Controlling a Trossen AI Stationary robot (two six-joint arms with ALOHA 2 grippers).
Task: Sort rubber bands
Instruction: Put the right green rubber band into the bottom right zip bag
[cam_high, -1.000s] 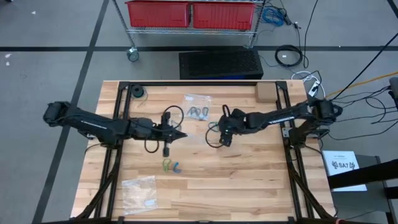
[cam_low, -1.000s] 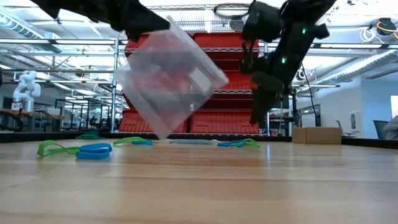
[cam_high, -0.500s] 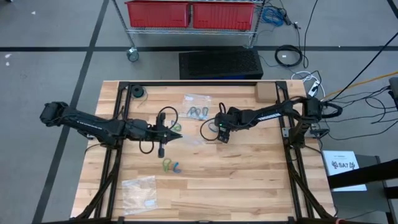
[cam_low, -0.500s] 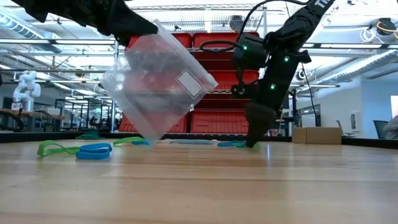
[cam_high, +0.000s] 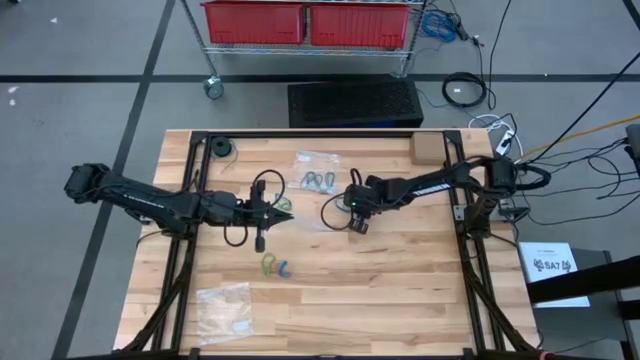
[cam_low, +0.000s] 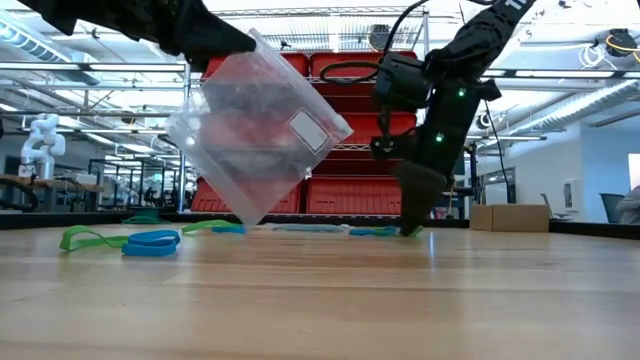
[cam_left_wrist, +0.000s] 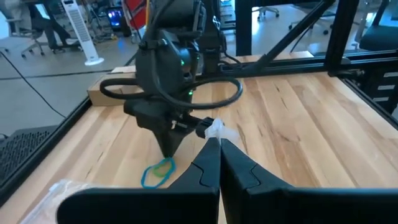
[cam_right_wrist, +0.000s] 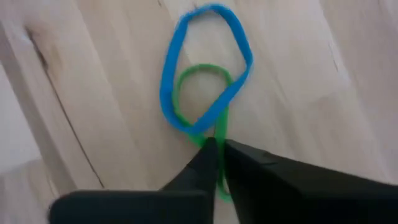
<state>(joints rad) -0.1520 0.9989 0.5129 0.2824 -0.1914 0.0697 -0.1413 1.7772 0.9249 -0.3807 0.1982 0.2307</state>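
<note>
Right now the right end effector (cam_right_wrist: 217, 148) is down at the table (cam_high: 400, 300) near its middle, its fingers pinched nearly together on a green rubber band (cam_right_wrist: 205, 106) that lies looped with a blue rubber band (cam_right_wrist: 205, 68) on the wood. Seen from above, that right end effector (cam_high: 352, 207) sits just beside the clear plastic bag (cam_low: 255, 125) which the left end effector (cam_high: 283, 213) grips by one corner, fingers fully closed, holding it tilted with its lower edge close to the table. From the left wrist, the pinched bag corner (cam_left_wrist: 214, 130) shows at the fingertips, with the right arm's tip planted on the wood beyond it, next to the blue and green pair (cam_left_wrist: 158, 171). Another green and blue pair (cam_high: 275, 267) lies nearer the front of the table, just in front of the left end effector. More bands (cam_high: 318, 180) rest on a second clear bag (cam_high: 318, 160) towards the far edge. A third clear bag (cam_high: 224, 305) lies near the front left corner, and a small cardboard box (cam_high: 427, 148) stands at the far right edge. Bare wood stretches across the front right part of the table.
</note>
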